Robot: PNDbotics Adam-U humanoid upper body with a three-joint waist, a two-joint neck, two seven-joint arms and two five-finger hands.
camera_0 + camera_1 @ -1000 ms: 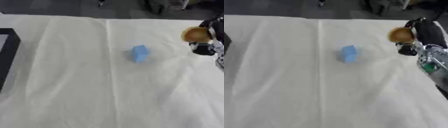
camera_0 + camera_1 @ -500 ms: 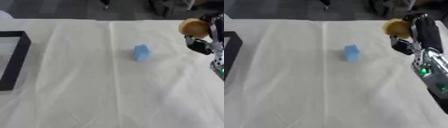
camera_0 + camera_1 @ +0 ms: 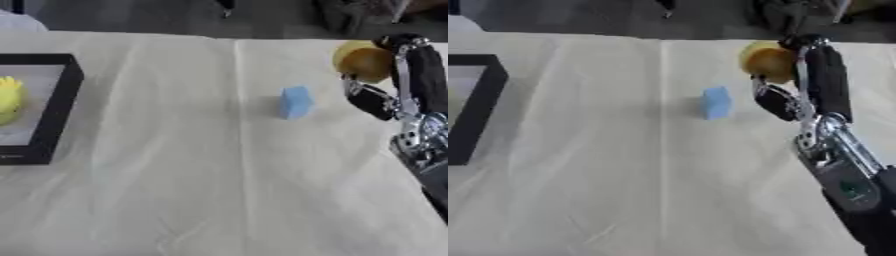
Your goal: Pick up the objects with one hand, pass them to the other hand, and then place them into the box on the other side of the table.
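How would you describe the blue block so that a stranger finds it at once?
Start at the cream cloth covering the table. Near its middle, left of the right hand, stands the blue block. It alone lies free, unlike the yellow-brown round thing in that hand.

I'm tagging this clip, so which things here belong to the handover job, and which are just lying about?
Job:
- right robot hand, curled round a yellow-brown round object
- blue block on the cloth
- black-rimmed box at the table's left
- yellow item inside that box

Lying about:
- white tablecloth
- dark shapes beyond the far table edge, unidentifiable
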